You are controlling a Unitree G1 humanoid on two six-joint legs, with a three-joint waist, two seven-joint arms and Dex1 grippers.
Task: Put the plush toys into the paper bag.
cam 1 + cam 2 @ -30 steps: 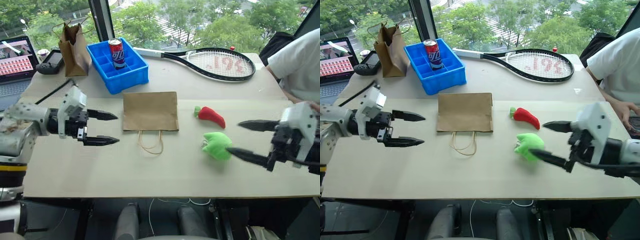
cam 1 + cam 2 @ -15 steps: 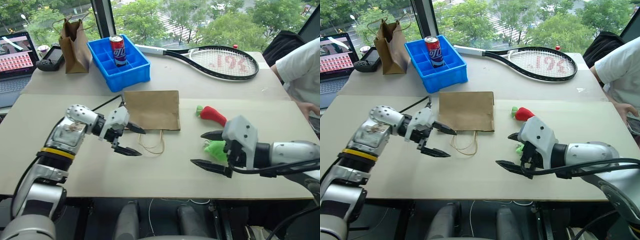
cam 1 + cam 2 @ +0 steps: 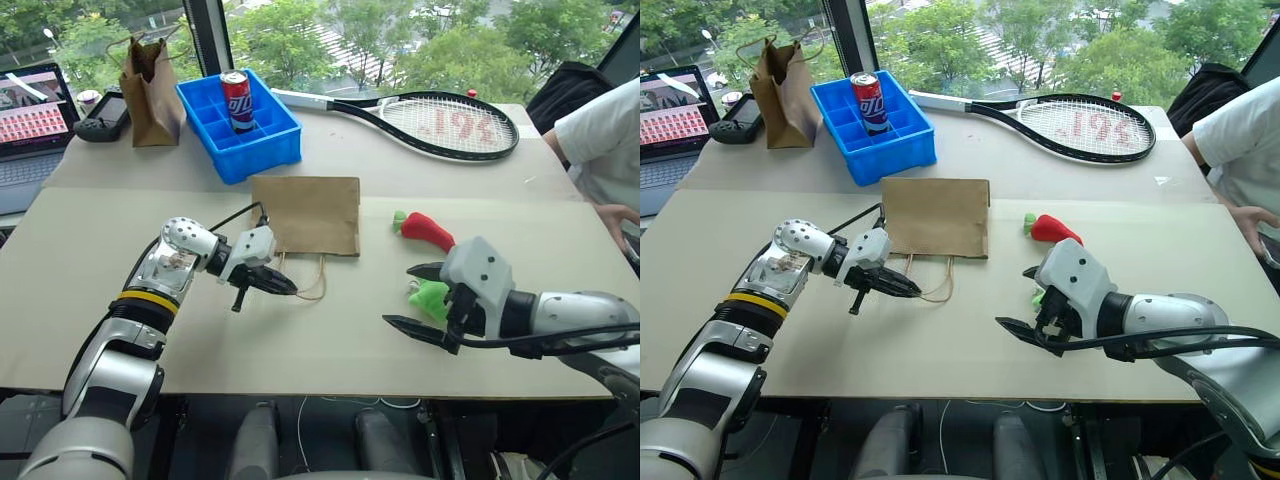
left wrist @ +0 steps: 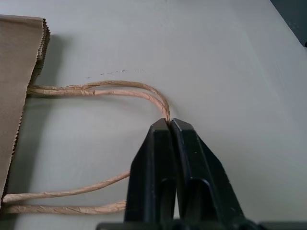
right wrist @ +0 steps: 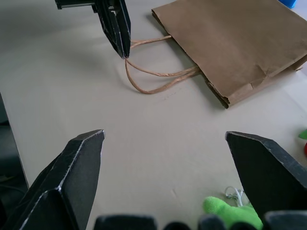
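Note:
The paper bag (image 3: 306,214) lies flat in the middle of the table, its two loop handles (image 4: 100,88) pointing at me. My left gripper (image 3: 287,289) is shut, pinching the end of a handle loop between its fingertips (image 4: 160,132). The red chili plush toy (image 3: 428,230) lies to the right of the bag. Nearer to me is the green plush toy (image 3: 432,298), partly hidden behind my right gripper (image 3: 398,294). That gripper stands wide open well above the table and holds nothing; the green toy (image 5: 232,213) sits by the base of its fingers.
At the back stand a blue tray (image 3: 262,150) with a soda can (image 3: 237,100), a narrow upright paper bag (image 3: 150,80) and a tennis racket (image 3: 440,125). A laptop (image 3: 30,115) sits far left. A person in a white shirt (image 3: 600,130) sits at the table's right edge.
My left gripper has moved right and down to the bag's handles and closed on a loop. My right gripper swung in beside the green toy earlier and has hardly moved since.

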